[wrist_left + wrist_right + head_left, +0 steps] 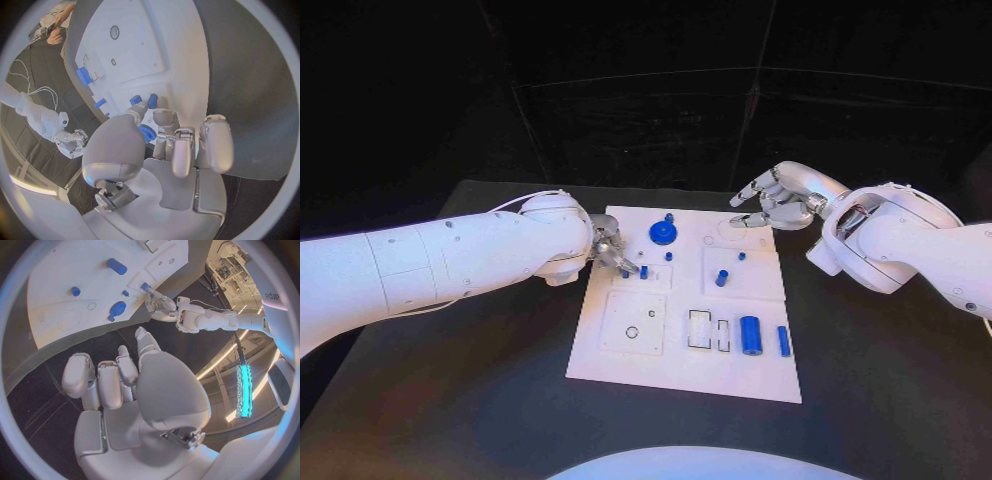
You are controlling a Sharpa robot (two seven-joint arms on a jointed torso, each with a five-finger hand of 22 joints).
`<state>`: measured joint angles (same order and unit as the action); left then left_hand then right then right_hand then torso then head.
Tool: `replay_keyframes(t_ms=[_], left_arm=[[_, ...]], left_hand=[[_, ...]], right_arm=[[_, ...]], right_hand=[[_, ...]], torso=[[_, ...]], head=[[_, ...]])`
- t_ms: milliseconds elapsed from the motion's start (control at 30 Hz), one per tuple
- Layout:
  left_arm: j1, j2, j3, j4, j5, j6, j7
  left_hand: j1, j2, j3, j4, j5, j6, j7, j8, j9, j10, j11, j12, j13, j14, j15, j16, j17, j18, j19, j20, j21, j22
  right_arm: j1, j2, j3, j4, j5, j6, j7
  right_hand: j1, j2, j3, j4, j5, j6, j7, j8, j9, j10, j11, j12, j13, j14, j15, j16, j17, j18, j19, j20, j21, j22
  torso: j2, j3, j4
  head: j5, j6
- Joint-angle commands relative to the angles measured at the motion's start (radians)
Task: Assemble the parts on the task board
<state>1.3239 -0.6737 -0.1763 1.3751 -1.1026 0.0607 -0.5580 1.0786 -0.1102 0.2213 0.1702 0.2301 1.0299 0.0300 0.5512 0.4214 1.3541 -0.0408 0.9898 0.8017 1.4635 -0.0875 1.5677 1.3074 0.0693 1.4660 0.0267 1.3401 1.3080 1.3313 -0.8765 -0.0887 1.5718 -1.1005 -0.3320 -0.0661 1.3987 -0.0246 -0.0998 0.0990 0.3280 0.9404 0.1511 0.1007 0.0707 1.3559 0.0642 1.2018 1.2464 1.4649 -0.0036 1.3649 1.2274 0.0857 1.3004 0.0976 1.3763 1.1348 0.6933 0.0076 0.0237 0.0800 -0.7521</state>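
The task board (687, 372) lies mid-table, long axis running 12 to 6 o'clock in the head view. Left hand (612, 256) sits over the board's 9–10 o'clock edge, fingers bent down toward a small blue peg (643, 271); in the left wrist view the fingertips (164, 118) are right at two small blue pieces (144, 101), but whether one is pinched or merely touched I cannot tell. Right hand (776, 202) hovers beyond the board's 1 o'clock corner, off the plate, fingers loosely curled and apart, holding nothing; the right wrist view confirms a bare palm (134, 390). On the board: a round blue gear-like part (662, 233) near 12 o'clock, a small blue stud (668, 257) just below it, a short blue pin (721, 278) toward 2 o'clock. Near 4–5 o'clock lie a larger blue cylinder (751, 335) and, just beside it at the edge, a slim blue bar (783, 341). Rectangular cut-outs (705, 331) sit left of the cylinder; a raised square plate with a small hole (633, 330) occupies 8 o'clock.
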Motion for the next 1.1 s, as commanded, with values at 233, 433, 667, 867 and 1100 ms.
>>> replay_keyframes(t_ms=[233, 433, 667, 867, 1100], left_arm=[[0.005, -0.028, 0.0, 0.024, 0.014, -0.064, 0.034], [0.008, -0.04, 0.0, 0.034, 0.042, -0.113, 0.081], [0.011, -0.057, 0.0, 0.038, 0.136, -0.232, 0.187], [0.013, -0.062, 0.0, 0.032, 0.207, -0.31, 0.289], [0.01, -0.013, -0.001, -0.012, 0.184, -0.34, 0.432]], left_hand=[[0.016, 0.021, -0.068, 0.045, -0.068, 0.007, 0.001, -0.011, -0.004, -0.013, 0.003, 0.001, -0.008, 0.107, -0.003, 0.003, 0.263, -0.007, 0.005, -0.007, 0.001, 0.023], [0.026, 0.026, -0.087, 0.06, -0.072, 0.006, 0.002, -0.013, -0.006, -0.014, 0.004, 0.008, 0.002, 0.107, -0.002, 0.003, 0.263, -0.004, 0.001, -0.006, -0.009, 0.014], [0.058, 0.027, -0.137, 0.091, -0.071, -0.028, 0.017, -0.033, -0.016, -0.07, 0.016, -0.066, -0.087, 0.107, 0.005, 0.003, 0.263, 0.012, -0.029, 0.0, -0.079, -0.051], [0.161, 0.036, -0.167, 0.088, -0.067, -0.126, 0.071, -0.104, -0.061, -0.237, 0.064, -0.24, -0.24, 0.052, 0.041, -0.108, 0.093, 0.059, -0.14, 0.028, -0.317, -0.267], [0.349, 0.043, -0.111, 0.016, -0.067, -0.165, 0.124, -0.162, -0.118, -0.372, 0.109, -0.393, -0.36, -0.16, 0.088, -0.432, -0.308, 0.109, -0.325, 0.07, -0.659, -0.542]], right_arm=[[0.002, -0.001, 0.001, 0.0, -0.003, -0.015, 0.006], [0.002, -0.001, 0.001, -0.003, -0.003, -0.02, 0.005], [0.002, 0.0, 0.001, -0.005, -0.003, -0.021, 0.005], [0.002, -0.001, 0.001, -0.005, -0.003, -0.021, 0.004], [0.002, 0.001, 0.001, -0.005, -0.003, -0.024, 0.005]], right_hand=[[-0.005, 0.005, -0.004, 0.003, -0.006, 0.005, 0.001, 0.002, -0.001, -0.011, -0.001, -0.008, -0.004, 0.03, -0.008, -0.01, -0.007, 0.009, -0.012, 0.002, -0.008, -0.008], [-0.004, 0.005, -0.005, 0.003, -0.006, 0.004, 0.001, 0.001, -0.002, -0.012, -0.001, -0.008, -0.005, 0.029, -0.008, -0.013, -0.012, 0.009, -0.014, 0.002, -0.01, -0.011], [-0.004, 0.005, -0.005, 0.003, -0.006, 0.004, 0.001, 0.001, -0.002, -0.012, -0.001, -0.008, -0.005, 0.029, -0.008, -0.013, -0.012, 0.009, -0.014, 0.002, -0.01, -0.011], [-0.004, 0.005, -0.005, 0.004, -0.005, 0.003, 0.001, 0.001, -0.002, -0.012, -0.001, -0.009, -0.005, 0.028, -0.008, -0.015, -0.013, 0.01, -0.016, 0.002, -0.011, -0.013], [-0.001, 0.006, -0.006, 0.003, -0.003, 0.003, 0.001, 0.001, -0.002, -0.015, -0.001, -0.014, -0.009, 0.028, -0.008, -0.017, -0.016, 0.01, -0.018, 0.002, -0.014, -0.017]], torso=[[0.0, 0.0003, 0.0006], [0.0, -0.0001, 0.0005], [0.0, 0.0007, 0.0004], [0.0, 0.0008, 0.0003], [0.0, 0.0005, -0.0001]], head=[[-0.003, 0.003], [-0.003, 0.004], [-0.005, 0.006], [-0.01, 0.008], [-0.018, 0.014]])
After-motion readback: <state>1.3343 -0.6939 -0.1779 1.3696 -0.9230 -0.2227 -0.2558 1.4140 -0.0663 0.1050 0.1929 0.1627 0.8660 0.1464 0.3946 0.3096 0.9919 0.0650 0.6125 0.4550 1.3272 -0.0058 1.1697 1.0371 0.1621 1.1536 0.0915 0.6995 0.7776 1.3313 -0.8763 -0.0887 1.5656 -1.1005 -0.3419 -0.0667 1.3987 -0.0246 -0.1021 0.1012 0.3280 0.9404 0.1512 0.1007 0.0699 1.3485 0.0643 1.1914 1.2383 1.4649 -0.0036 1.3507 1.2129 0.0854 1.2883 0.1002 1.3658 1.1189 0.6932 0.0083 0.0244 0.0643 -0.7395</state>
